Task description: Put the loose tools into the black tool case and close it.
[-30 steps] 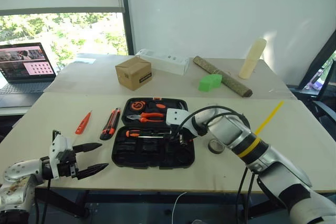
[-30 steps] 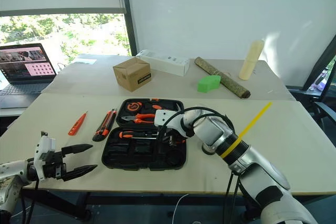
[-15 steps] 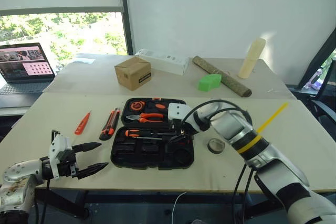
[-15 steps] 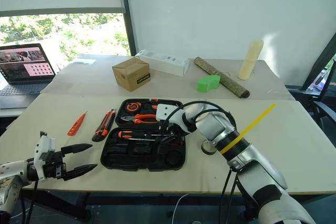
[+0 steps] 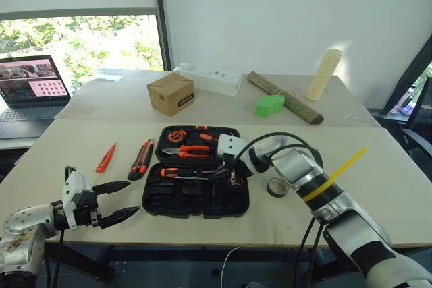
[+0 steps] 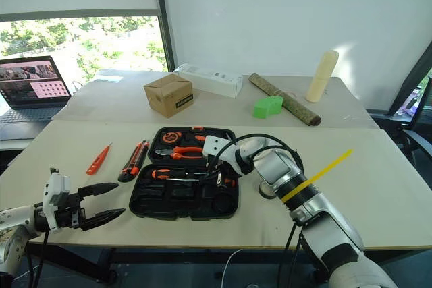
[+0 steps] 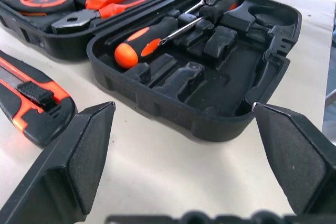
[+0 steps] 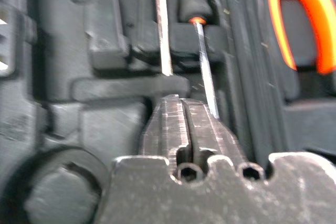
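- Two grippers in view, and we note the left gripper (image 5: 115, 202) first: it hangs over the near left edge of the table (image 5: 378, 187), fingers spread wide, holding nothing, pointing toward the case.
- We see the black tool case (image 5: 196, 197) lying open and flat in the middle of the table, the near half with moulded slots, the far half against it.
- We find an orange-and-black screwdriver (image 7: 152, 38) seated in the near half, its thin shaft running toward a second dark-handled driver (image 7: 220, 8) beside it.
- We record the right gripper (image 5: 226, 175) angled down over the near half's far edge, fingers pressed together with nothing between them; in its wrist view the closed tips sit just above two thin metal shafts (image 8: 163, 30).
- We note orange-handled pliers (image 5: 192, 150) and a round tape measure (image 5: 177, 135) in the far half.
- We log a small dark tape roll (image 5: 277, 187) on the table just right of the case, next to the right arm.
- We see the utility knife (image 5: 141, 158) on the table left of the case, and the small all-orange screwdriver (image 5: 106, 158) further left, both outside it.
- We note, further back, a brown cardboard box (image 5: 171, 94), a green block (image 5: 270, 105), a white box (image 5: 209, 79), a rough brown log (image 5: 287, 99) and a pale cylinder (image 5: 323, 74).
- We see a laptop (image 5: 30, 85) at far left.
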Tool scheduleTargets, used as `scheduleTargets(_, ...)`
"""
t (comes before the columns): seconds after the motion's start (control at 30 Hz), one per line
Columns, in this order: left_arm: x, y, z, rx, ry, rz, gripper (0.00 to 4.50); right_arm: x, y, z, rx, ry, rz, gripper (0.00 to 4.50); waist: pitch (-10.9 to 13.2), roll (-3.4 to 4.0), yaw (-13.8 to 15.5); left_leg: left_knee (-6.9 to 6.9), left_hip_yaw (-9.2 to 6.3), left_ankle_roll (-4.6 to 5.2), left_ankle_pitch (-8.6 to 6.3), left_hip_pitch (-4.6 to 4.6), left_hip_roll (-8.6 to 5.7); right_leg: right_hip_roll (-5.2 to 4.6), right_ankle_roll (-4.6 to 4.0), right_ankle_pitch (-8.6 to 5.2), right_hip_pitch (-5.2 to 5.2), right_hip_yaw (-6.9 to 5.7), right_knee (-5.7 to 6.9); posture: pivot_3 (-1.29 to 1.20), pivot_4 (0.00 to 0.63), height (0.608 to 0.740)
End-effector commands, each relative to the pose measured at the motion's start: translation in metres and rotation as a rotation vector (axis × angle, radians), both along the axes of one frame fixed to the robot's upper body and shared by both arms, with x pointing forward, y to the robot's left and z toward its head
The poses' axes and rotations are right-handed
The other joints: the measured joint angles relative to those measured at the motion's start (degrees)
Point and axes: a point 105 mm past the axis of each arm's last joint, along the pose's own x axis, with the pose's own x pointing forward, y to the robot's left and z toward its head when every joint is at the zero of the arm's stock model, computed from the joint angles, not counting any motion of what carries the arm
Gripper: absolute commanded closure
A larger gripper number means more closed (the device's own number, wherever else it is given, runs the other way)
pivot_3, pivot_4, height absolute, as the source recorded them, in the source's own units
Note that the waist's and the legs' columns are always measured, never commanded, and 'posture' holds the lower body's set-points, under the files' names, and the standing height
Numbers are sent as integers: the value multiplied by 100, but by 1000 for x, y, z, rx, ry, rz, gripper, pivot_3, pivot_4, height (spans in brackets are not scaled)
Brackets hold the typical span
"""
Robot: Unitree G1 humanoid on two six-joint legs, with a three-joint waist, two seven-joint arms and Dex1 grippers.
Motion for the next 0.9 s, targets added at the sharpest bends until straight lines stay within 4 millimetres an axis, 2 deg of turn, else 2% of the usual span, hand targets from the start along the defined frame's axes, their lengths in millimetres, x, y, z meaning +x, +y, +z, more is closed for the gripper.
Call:
scheduleTargets(0.03,2,0,12,9,-39,-5,0,0,6,-3,-9,-14,5,4447,0,0,0,0,0,-1,0,2,1,1,0,0,0,0,1,0,150,740)
scheduleTargets(0.23,2,-1,13,10,-42,-1,0,-10,20,-20,-37,10,33,4447,-1,-1,-35,-5,-1,-4,2,8,5,5,-5,0,1,1,2,0,150,740)
scheduleTargets(0.4,1,0,12,12,-42,8,0,-10,24,-19,-44,-30,43,4447,-2,-2,-77,-12,0,-6,3,15,5,5,-6,-1,3,2,2,0,150,740)
scheduleTargets(0.6,0,-1,12,13,-42,16,0,-5,26,5,39,-111,50,4447,-2,-2,-133,-28,1,-11,6,22,5,5,-10,-3,3,4,1,0,150,740)
scheduleTargets(0.77,1,-2,11,14,-40,14,0,-8,25,24,93,-145,96,4447,-1,-1,-131,-29,1,-11,6,20,4,4,-10,-3,2,4,-1,0,150,740)
scheduleTargets(0.9,3,-2,11,16,-42,17,0,-12,24,26,107,-150,111,4447,-1,-1,-129,-29,0,-11,6,20,4,4,-10,-3,2,4,-2,0,150,740)
